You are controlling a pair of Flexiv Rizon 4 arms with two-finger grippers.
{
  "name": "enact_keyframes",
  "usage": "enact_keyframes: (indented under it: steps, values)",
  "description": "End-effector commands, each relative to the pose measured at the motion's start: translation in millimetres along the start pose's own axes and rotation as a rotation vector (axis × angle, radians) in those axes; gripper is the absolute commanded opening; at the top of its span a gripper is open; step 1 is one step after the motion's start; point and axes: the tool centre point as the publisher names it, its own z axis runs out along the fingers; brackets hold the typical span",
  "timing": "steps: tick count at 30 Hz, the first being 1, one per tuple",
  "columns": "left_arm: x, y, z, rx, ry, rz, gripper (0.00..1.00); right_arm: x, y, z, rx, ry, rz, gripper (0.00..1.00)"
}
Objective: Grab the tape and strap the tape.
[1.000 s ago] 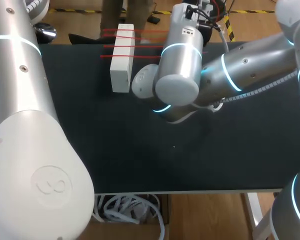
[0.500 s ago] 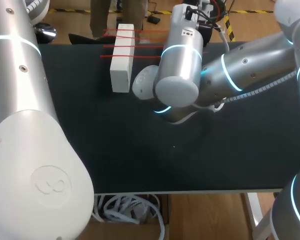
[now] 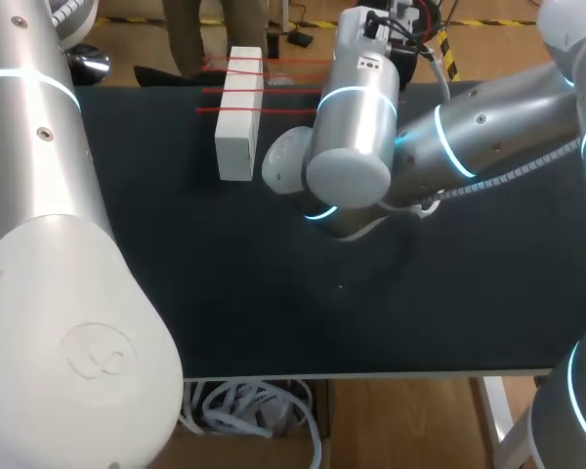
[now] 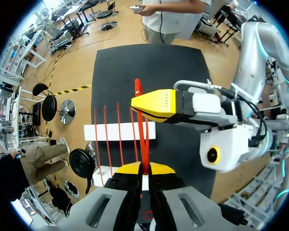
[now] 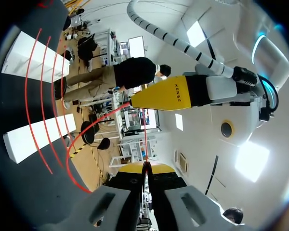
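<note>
Tape: red tape lies in several strands across the white blocks; one strand rises off the blocks, stretched between the two grippers.
Left gripper: above the blocks, fingers closed together on that strand.
Right gripper: also above the blocks, fingers pinched on the same strand.
Table: black, beneath the blocks.
Step in hand: judged to be laying a further wrap over the blocks.
Advice: keep the strand taut, bring it down parallel to the strands already on the blocks, and hold both pinches firm so it cannot slip.
Views: the head view shows neither grip, since the right arm covers the space beside the blocks; only the wrist views show the pinches.
</note>
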Motion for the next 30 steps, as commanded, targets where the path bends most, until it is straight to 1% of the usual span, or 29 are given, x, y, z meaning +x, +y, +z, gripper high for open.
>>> enact_keyframes:
  steps: [1, 30]
  values:
    - [-1.6, -1.6, -2.4, -0.007, 0.005, -0.001, 0.0, -0.6, 2.9, -1.4, -0.002, 0.008, -0.002, 0.0]
    - [-1.6, -1.6, -2.4, -0.007, 0.005, -0.001, 0.0, 2.0, 10.5, -3.9, -0.02, 0.018, -0.001, 0.0]
